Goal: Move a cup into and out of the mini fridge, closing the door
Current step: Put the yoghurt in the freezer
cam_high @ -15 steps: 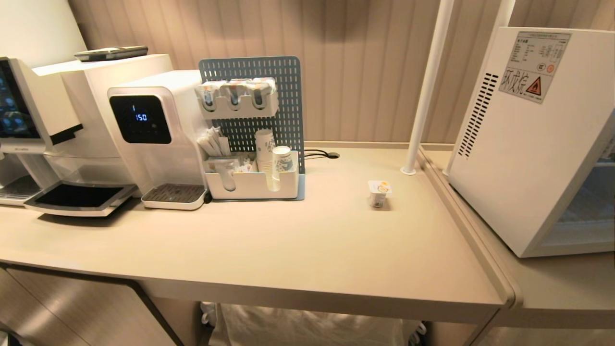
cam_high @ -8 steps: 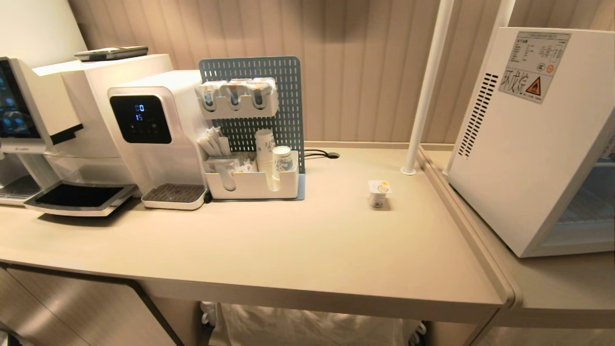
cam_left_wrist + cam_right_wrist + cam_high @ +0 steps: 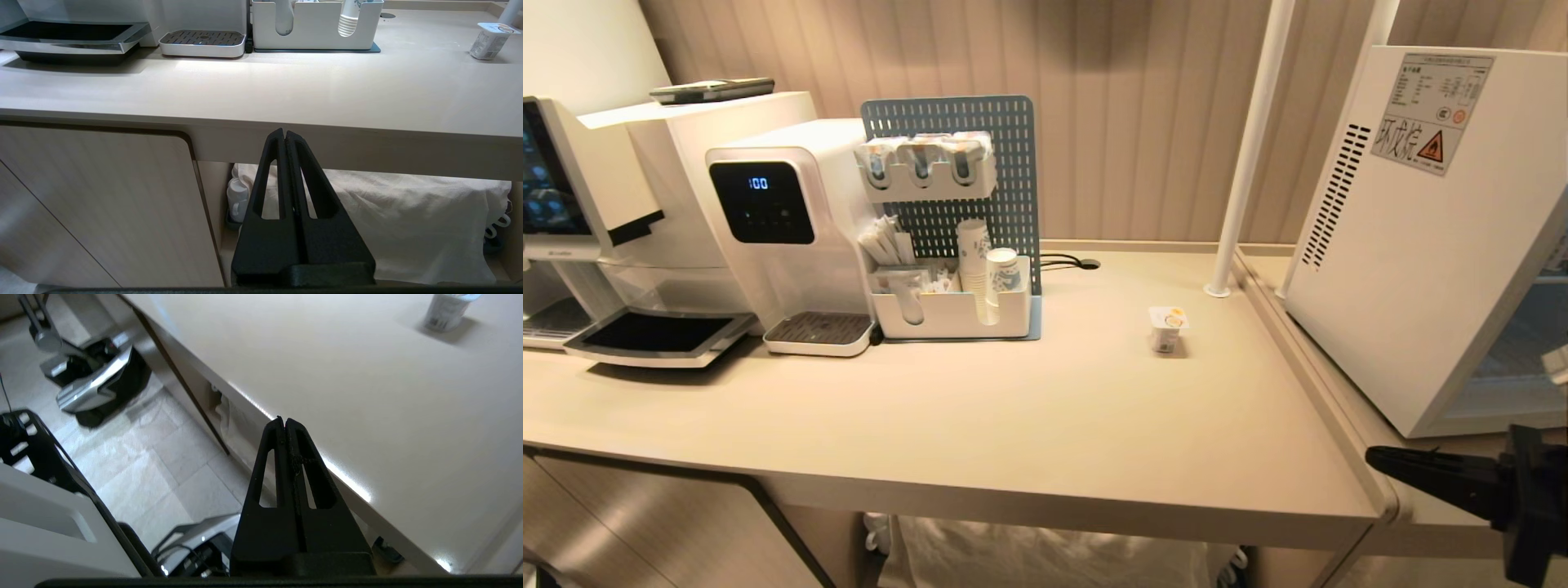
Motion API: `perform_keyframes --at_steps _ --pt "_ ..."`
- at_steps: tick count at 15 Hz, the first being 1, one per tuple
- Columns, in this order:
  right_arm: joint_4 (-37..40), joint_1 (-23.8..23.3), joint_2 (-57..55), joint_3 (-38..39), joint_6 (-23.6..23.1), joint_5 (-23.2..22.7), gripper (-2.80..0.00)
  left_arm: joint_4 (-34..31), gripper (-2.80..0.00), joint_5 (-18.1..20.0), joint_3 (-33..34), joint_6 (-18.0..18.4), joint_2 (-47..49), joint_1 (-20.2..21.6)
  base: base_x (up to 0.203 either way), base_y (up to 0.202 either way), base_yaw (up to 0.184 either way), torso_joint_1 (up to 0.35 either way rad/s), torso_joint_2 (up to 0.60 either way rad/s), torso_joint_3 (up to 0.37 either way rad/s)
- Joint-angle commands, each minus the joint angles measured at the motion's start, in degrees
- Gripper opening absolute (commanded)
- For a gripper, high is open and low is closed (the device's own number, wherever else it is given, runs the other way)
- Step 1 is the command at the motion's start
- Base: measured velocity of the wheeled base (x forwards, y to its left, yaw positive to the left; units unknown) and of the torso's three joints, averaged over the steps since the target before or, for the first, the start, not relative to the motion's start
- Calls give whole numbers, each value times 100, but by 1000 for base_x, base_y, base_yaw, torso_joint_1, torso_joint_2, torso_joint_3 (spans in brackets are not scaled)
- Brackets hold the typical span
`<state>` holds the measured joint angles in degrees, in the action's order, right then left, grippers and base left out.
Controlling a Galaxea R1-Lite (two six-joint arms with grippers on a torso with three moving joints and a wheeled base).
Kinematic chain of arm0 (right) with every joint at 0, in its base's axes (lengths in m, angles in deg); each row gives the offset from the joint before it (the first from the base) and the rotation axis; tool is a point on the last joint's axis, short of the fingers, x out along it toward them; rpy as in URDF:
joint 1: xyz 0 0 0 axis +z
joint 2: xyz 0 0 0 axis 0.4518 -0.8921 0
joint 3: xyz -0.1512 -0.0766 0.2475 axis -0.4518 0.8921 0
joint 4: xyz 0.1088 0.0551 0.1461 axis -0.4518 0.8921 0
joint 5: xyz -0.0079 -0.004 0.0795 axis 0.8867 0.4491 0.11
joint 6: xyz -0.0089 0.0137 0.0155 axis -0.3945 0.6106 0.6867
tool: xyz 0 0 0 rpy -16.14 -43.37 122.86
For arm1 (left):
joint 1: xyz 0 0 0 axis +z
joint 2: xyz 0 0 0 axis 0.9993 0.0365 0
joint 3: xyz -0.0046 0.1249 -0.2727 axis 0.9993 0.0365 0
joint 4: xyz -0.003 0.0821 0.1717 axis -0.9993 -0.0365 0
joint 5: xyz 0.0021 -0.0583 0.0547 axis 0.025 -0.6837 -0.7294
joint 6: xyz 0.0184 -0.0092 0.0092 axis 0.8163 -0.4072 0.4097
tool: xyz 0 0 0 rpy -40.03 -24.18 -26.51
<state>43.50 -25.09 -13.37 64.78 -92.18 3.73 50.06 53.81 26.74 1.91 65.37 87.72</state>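
From my station I see the right gripper (image 3: 1372, 454) at the lower right of the head view, its black fingers pressed together with nothing between them, tips pointing left over the front edge of the side counter (image 3: 1462, 490) on which the mini fridge (image 3: 1413, 245) stands. The cup (image 3: 1168, 328) (a small white tub with a foil lid and a barcode on its side) stands upright on the main counter (image 3: 1013, 408), well apart from the fridge and from the white organiser tray (image 3: 956, 314) by the blue pegboard (image 3: 1013, 163). The fridge shows me its white side wall with vent slots and a warning sticker; its glass front is cut off at the frame's right edge, so I cannot tell how the door stands. The left gripper (image 3: 284, 132) hangs below the counter's front edge, fingers closed on nothing, before a cabinet panel (image 3: 102, 204) and a white cloth (image 3: 408, 212). A water dispenser (image 3: 776, 220) stands at the left.
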Motion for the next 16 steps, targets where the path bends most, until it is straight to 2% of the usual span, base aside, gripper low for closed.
perform_keyframes --at_steps 1,3,5,9,12,14,16 --pt "-184 -30 -1662 -172 -510 -130 -280 4 -280 2 1 -2 9 1 0 0 0 0 0 0" --pt "-579 -77 -2745 -593 -714 2 -280 4 -280 2 1 -2 9 1 0 0 0 0 0 0" --pt "-1181 -69 -3757 -1136 -703 430 -280 4 -280 2 1 -2 9 1 0 0 0 0 0 0" --pt "-2319 372 -5355 -2709 28 2105 -280 4 -280 2 1 -2 9 1 0 0 0 0 0 0" --pt "-2371 802 -6077 -3767 222 3133 -280 4 -280 2 1 -2 9 1 0 0 0 0 0 0" --pt "-2063 968 -6395 -4446 242 3605 -280 4 -280 2 1 -2 9 1 0 0 0 0 0 0" --pt "-1966 1035 -6555 -4739 215 3839 -280 4 -280 2 1 -2 9 1 0 0 0 0 0 0"
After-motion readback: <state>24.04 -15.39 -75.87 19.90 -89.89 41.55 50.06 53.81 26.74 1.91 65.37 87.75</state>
